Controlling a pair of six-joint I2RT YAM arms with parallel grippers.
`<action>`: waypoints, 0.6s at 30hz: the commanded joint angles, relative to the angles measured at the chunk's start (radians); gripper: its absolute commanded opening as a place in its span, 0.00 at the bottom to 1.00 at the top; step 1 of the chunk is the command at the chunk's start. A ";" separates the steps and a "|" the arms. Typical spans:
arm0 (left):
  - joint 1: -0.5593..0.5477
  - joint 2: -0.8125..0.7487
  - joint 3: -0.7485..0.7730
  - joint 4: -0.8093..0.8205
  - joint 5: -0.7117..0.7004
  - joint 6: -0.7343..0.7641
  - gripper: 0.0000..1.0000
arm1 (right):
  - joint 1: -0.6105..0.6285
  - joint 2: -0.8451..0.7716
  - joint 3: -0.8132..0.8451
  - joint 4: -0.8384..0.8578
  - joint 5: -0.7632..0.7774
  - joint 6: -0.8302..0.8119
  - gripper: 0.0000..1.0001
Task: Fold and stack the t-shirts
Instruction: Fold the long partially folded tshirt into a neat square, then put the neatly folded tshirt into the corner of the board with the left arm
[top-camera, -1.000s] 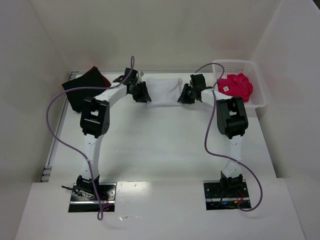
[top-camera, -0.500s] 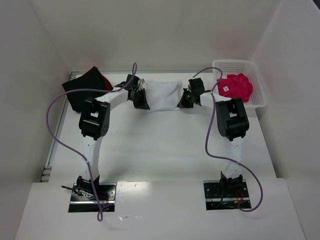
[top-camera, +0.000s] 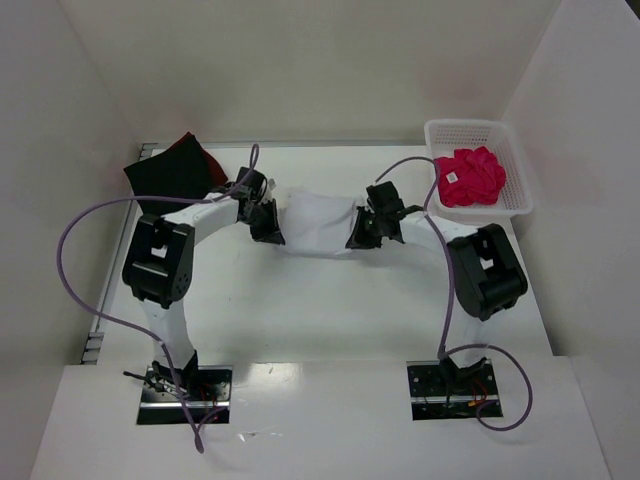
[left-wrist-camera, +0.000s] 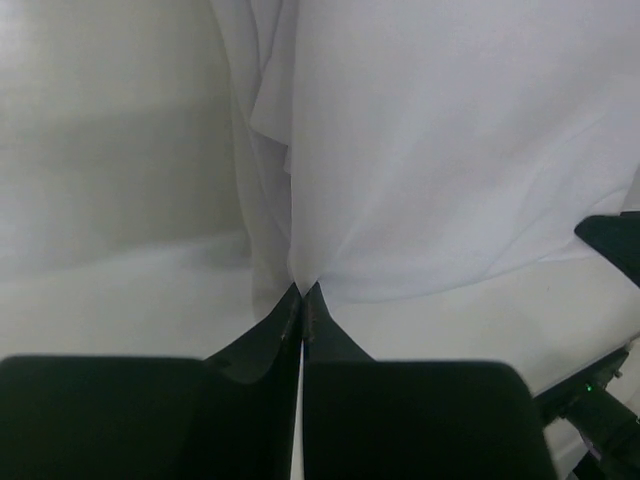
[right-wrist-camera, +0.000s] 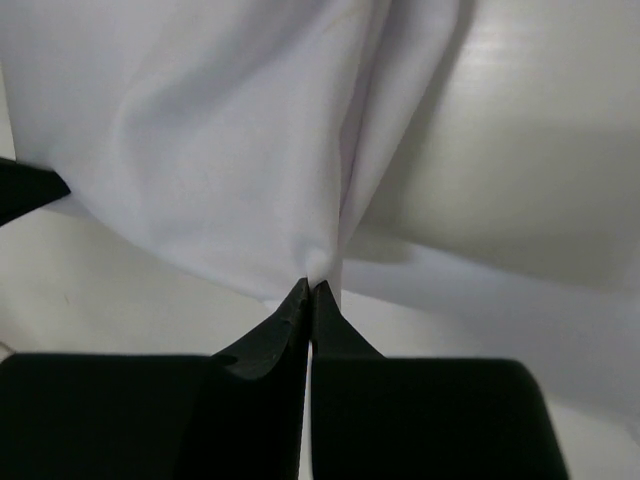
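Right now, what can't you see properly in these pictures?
- Top view: side edges of the white t-shirt hide under the left gripper and right gripper.
- Wrist views: picture edges cut off most of it.
- Top view: the pink-red t-shirt is bunched in the basket; its tag is too small to read.
- Top view: the dark t-shirts are too dark to show folds.

I see on my monitors: plain white shirt (top-camera: 318, 222), pink-red shirt (top-camera: 470, 176) in white lattice basket (top-camera: 507, 140), black shirt (top-camera: 165, 185), dark red shirt (top-camera: 191, 146), black left hand (left-wrist-camera: 302, 292) and right hand (right-wrist-camera: 310, 287), purple cables (top-camera: 80, 225), white worktop (top-camera: 320, 300).
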 joint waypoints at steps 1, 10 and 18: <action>-0.012 -0.119 -0.075 -0.050 0.000 -0.029 0.00 | 0.027 -0.142 -0.040 -0.065 0.064 0.042 0.00; -0.053 -0.281 -0.193 -0.194 0.046 -0.029 0.05 | 0.038 -0.263 -0.148 -0.193 0.036 0.081 0.01; -0.068 -0.375 -0.149 -0.261 -0.101 -0.051 0.76 | 0.038 -0.353 -0.148 -0.231 0.040 0.085 0.76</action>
